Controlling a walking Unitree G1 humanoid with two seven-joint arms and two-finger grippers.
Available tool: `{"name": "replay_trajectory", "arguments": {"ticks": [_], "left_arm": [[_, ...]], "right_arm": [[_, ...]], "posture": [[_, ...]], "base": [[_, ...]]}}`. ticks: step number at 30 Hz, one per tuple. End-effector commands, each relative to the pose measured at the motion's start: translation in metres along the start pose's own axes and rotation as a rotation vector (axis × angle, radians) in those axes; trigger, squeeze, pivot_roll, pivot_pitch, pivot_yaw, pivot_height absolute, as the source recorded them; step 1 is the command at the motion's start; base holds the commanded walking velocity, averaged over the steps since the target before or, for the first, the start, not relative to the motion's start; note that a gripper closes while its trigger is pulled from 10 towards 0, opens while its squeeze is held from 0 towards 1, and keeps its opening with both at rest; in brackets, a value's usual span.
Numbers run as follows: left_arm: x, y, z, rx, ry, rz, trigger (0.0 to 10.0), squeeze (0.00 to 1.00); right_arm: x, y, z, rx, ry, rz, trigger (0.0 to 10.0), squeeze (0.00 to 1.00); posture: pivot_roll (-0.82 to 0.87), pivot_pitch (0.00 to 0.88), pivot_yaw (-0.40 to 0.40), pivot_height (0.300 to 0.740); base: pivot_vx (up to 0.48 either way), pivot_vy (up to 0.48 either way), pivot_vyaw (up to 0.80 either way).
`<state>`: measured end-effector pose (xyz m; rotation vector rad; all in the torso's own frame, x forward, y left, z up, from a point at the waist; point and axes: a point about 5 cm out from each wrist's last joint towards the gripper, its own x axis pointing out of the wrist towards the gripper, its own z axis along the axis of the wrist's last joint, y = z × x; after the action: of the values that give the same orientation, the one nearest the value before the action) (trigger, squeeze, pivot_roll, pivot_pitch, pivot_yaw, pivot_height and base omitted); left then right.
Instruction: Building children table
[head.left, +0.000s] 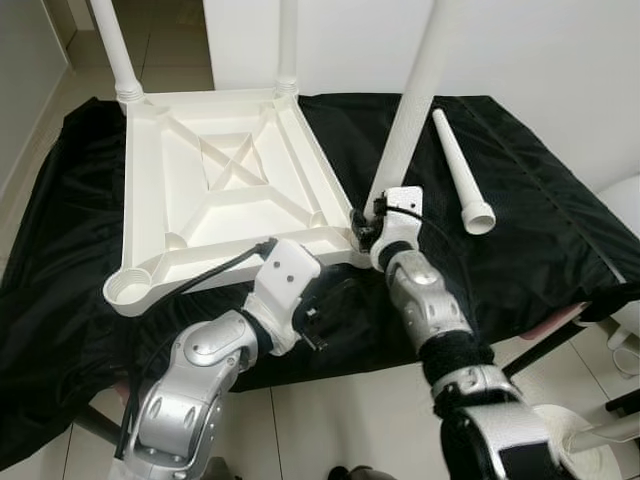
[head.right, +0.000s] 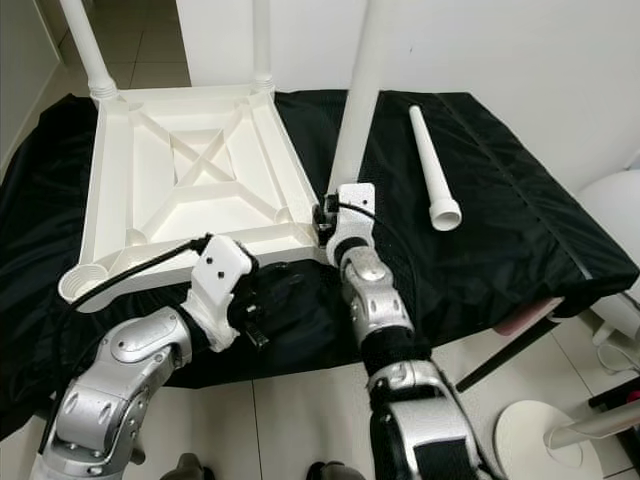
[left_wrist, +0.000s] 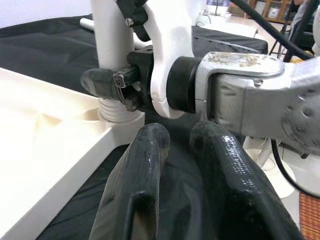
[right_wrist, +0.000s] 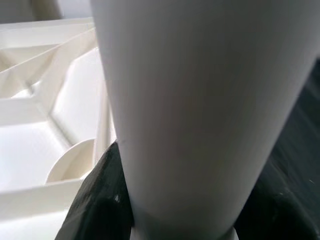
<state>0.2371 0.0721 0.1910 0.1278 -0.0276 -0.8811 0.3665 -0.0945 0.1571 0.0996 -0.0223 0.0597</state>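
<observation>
Right gripper (head.left: 368, 222) clamps the upright leg (head.left: 415, 100) at tabletop (head.left: 225, 190) corner; left gripper (head.left: 330, 305) empty, slightly parted

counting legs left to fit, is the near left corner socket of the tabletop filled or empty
Empty: the corner socket on the upturned tabletop shows an open ring with no leg, while one spare leg lies on the black cloth.

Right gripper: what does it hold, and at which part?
The right gripper holds a white table leg near its lower end, just above the tabletop's corner socket.
</observation>
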Motion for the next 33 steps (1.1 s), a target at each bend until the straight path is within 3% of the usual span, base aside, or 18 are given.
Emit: {"name": "replay_trajectory", "arguments": {"ticks": [1,3,7,13,15,16,17,24,25,26,29,33], "left_arm": [[0.000,0.004,-0.003,-0.012,0.013,0.102,10.0,0.00],[0.000,0.004,-0.003,-0.015,0.010,0.105,10.0,0.00],[0.001,0.004,-0.003,-0.015,0.009,0.106,10.0,0.00],[0.001,0.005,-0.003,-0.015,0.009,0.108,10.0,0.00],[0.000,0.005,-0.003,-0.015,0.009,0.110,10.0,0.00],[0.000,0.005,-0.003,-0.015,0.009,0.110,10.0,0.00],[0.000,0.005,-0.003,-0.015,0.009,0.110,10.0,0.00],[-0.001,0.004,-0.004,-0.018,0.012,0.110,10.0,0.00],[-0.001,0.004,-0.004,-0.017,0.013,0.110,10.0,0.00],[-0.001,0.004,-0.004,-0.017,0.014,0.110,10.0,0.00],[-0.001,0.004,-0.004,-0.017,0.015,0.110,10.0,0.00],[-0.001,0.004,-0.004,-0.016,0.015,0.108,10.0,0.00]], "right_arm": [[-0.004,-0.008,-0.005,0.023,0.015,-0.085,10.0,0.00],[-0.009,0.004,-0.001,0.074,-0.016,-0.117,10.0,0.00],[-0.010,0.008,0.002,0.082,-0.025,-0.092,10.0,0.00],[-0.010,0.003,0.011,0.065,-0.057,-0.099,10.0,0.00],[-0.011,0.002,0.014,0.075,-0.078,-0.097,10.0,0.80],[-0.011,0.002,0.014,0.075,-0.078,-0.097,10.0,0.80],[-0.012,0.002,0.016,0.080,-0.091,-0.084,10.0,1.00],[-0.015,-0.010,0.021,0.086,-0.113,0.000,10.0,1.00],[-0.015,-0.014,0.021,0.063,-0.110,0.017,10.0,0.40],[-0.015,-0.017,0.019,0.053,-0.101,0.036,10.0,0.00],[-0.016,-0.021,0.019,0.037,-0.097,0.063,10.0,0.00],[-0.016,-0.026,0.014,-0.017,-0.064,0.193,10.0,0.00]], "posture": [[0.02,0.105,-0.061,0.740],[0.02,0.105,-0.063,0.740],[0.01,0.105,-0.063,0.740],[0.02,0.107,-0.064,0.740],[0.02,0.108,-0.064,0.740],[0.02,0.108,-0.064,0.740],[0.02,0.108,-0.064,0.740],[0.02,0.112,-0.063,0.740],[0.02,0.113,-0.063,0.740],[0.01,0.113,-0.061,0.740],[0.01,0.113,-0.061,0.740],[0.01,0.112,-0.058,0.740]], "base": [[0.000,0.000,0.00],[0.000,0.000,0.00],[0.000,0.000,0.00],[0.000,0.000,0.00],[0.000,0.000,0.00],[0.000,0.000,0.00],[0.000,0.000,0.00],[0.000,0.000,0.00],[0.000,0.000,0.00],[0.000,0.000,0.00],[0.000,0.000,0.00],[0.000,0.000,0.00]]}}
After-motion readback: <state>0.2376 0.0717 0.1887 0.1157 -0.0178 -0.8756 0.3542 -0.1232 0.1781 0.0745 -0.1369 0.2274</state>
